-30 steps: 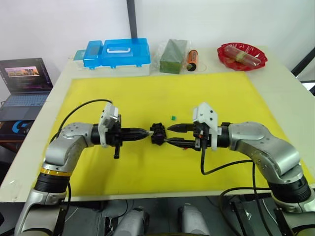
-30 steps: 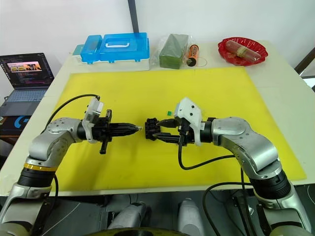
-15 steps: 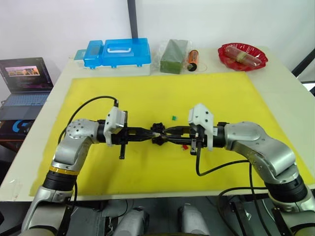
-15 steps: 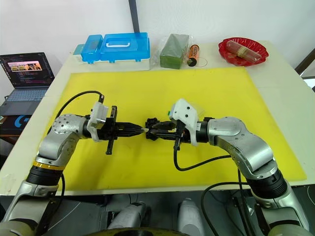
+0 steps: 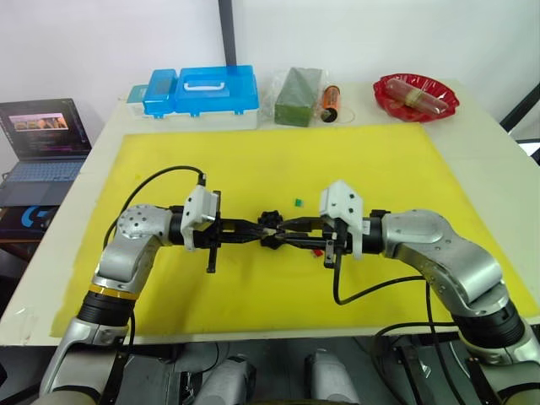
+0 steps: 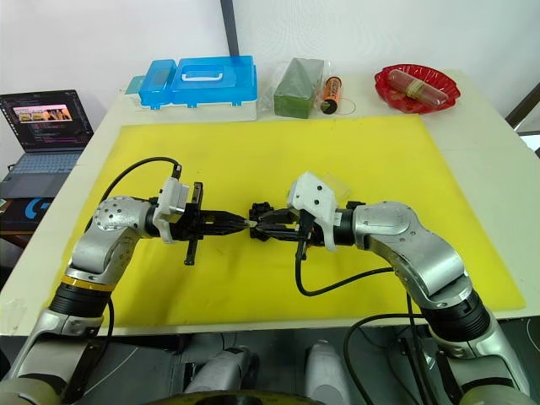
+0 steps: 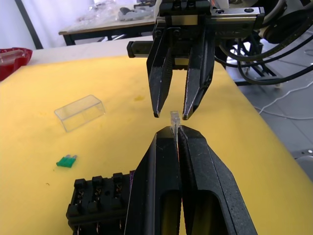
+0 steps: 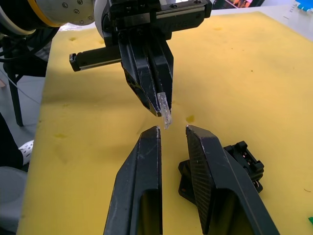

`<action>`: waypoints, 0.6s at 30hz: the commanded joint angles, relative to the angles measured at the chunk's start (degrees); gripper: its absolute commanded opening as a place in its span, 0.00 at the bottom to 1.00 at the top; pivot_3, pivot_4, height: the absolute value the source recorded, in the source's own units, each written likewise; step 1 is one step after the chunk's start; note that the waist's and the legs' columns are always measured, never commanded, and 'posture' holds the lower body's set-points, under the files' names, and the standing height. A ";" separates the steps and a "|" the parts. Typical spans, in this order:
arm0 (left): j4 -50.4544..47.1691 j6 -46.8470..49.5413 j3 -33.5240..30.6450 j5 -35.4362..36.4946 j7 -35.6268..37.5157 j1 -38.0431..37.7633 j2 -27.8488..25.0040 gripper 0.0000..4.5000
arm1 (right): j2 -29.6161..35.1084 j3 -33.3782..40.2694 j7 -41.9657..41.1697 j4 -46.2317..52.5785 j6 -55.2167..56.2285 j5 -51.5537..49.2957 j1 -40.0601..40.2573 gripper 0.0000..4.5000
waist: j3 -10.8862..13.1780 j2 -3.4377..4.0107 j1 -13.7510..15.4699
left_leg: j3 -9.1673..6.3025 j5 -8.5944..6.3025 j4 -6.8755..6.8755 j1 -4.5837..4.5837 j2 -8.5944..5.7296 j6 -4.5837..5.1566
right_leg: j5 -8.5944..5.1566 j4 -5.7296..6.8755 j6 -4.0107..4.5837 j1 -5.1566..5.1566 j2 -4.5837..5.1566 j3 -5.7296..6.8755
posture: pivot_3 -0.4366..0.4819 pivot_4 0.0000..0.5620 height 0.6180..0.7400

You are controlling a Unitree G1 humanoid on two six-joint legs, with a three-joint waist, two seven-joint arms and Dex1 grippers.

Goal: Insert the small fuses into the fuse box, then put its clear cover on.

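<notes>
The black fuse box (image 5: 270, 224) sits mid-mat, with both grippers meeting tip to tip just above it. My left gripper (image 7: 174, 131) is shut on a pale whitish fuse (image 8: 165, 111), which sticks out past its tips. Facing it, my right gripper (image 8: 172, 129) stands open, its two fingertips on either side of that fuse without touching it. A green fuse (image 5: 297, 202) lies on the mat just behind the box. Farther off on the mat lies the clear cover (image 7: 79, 112). A small red speck (image 5: 318, 250) under the right gripper may be another fuse.
The yellow mat (image 5: 380, 169) covers most of the table. Along the back edge stand a blue case with a white handle (image 5: 201, 91), a green block (image 5: 297, 96), an orange tube (image 5: 330, 99) and a red dish (image 5: 415, 94). A laptop (image 5: 44, 139) sits off the left side.
My left gripper has moved right with the pale fuse, and my right gripper has edged left. Their tips, first apart on either side of the fuse box, now meet above it.
</notes>
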State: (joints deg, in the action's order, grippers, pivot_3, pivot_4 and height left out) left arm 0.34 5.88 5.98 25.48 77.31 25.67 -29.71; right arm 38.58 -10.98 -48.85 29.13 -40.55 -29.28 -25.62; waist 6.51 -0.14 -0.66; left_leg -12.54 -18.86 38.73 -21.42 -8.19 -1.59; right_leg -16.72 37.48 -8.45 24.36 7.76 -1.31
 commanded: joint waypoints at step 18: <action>-1.52 -1.23 0.57 0.15 0.48 0.52 0.33 0.00 | -1.34 0.38 -0.27 2.16 0.29 -0.41 -1.46 0.07 | 0.00 0.00 0.00 | 0.00 0.00 0.00 0.00 0.00 0.00 | 0.00 0.00 0.00 0.00 0.00 0.00 | 0.48 0.27 1.00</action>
State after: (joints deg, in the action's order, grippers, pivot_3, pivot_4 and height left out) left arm 0.33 5.27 6.59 25.35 77.47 25.66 -29.19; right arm 37.60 -11.44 -49.01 29.12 -40.43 -28.82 -25.84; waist 6.51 -0.14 -0.65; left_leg -12.55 -18.86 38.73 -21.42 -8.19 -1.59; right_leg -16.73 37.48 -8.45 24.36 7.76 -1.30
